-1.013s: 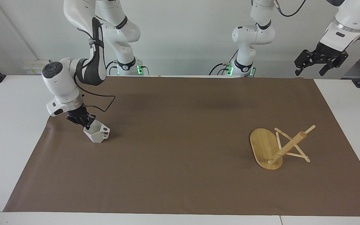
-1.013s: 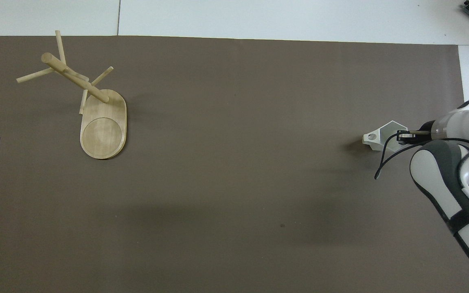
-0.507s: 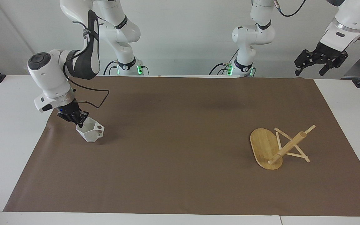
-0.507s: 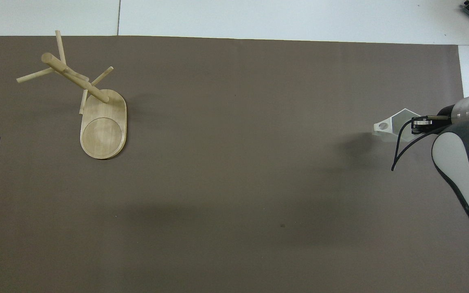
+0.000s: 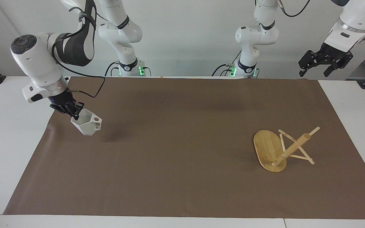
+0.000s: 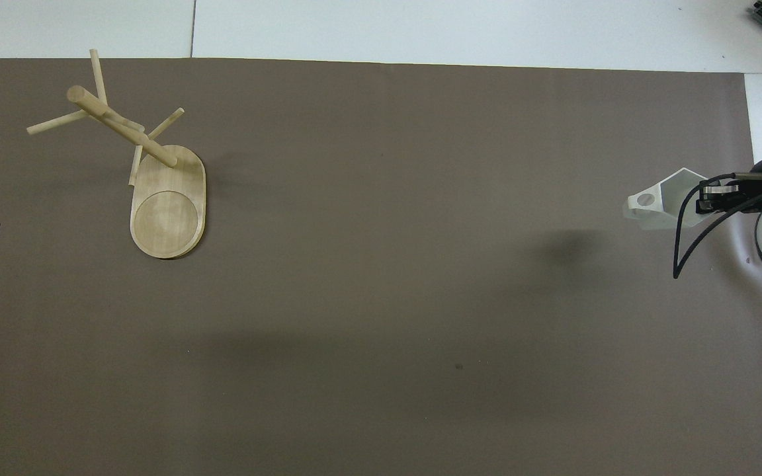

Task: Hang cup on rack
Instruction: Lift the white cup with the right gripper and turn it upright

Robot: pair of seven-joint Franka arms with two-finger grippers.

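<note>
Facing view: right gripper point(image 5: 73, 114) clamped on rim of cup point(image 5: 86, 126), cup lifted clear of brown mat point(image 5: 182, 190), its shadow on mat below, at right arm's end of table. Rack point(image 5: 280, 148) upright on mat toward left arm's end. Left gripper point(image 5: 314, 72) waits high, jaws spread, empty.

Overhead view: cup point(image 6: 662, 206) pinched in right gripper point(image 6: 702, 198) over mat edge; handle points toward rack point(image 6: 156, 178). Left gripper only as dark tip at frame edge.
</note>
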